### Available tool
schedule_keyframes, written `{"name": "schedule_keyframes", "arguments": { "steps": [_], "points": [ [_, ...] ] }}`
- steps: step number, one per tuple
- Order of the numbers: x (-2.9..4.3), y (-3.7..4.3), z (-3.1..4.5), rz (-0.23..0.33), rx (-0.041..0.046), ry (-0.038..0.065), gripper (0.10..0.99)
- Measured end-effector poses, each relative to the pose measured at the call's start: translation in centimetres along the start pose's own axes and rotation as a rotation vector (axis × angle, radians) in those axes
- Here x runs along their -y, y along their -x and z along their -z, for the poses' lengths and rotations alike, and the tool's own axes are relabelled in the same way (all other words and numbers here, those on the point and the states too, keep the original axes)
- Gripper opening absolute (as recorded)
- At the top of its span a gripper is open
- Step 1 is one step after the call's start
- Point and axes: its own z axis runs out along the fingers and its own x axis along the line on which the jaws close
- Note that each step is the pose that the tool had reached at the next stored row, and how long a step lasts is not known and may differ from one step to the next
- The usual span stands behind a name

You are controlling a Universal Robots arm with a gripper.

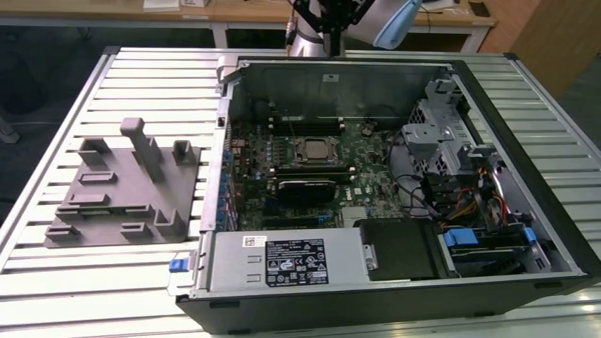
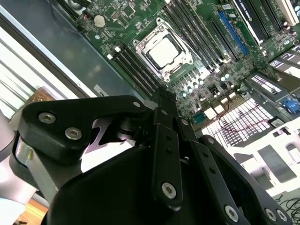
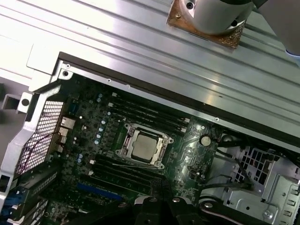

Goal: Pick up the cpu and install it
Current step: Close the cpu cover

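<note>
Cpu already sits in its socket on the mobo inside the open PC case, jaws above it pinched together & empty, so pick + placing look done, latching unclear.

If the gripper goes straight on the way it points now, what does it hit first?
Probably the memory slots right beside the cpu in its socket, not the cpu itself. The gripper tip lines up there in both wrist views, but depth is unclear.
</note>
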Motion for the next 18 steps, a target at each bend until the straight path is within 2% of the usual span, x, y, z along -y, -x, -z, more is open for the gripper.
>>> {"name": "schedule_keyframes", "arguments": {
  "steps": [18],
  "points": [
    [-0.05,-0.18,-2.79,0.0,0.0,0.0,0.106]
  ]
}}
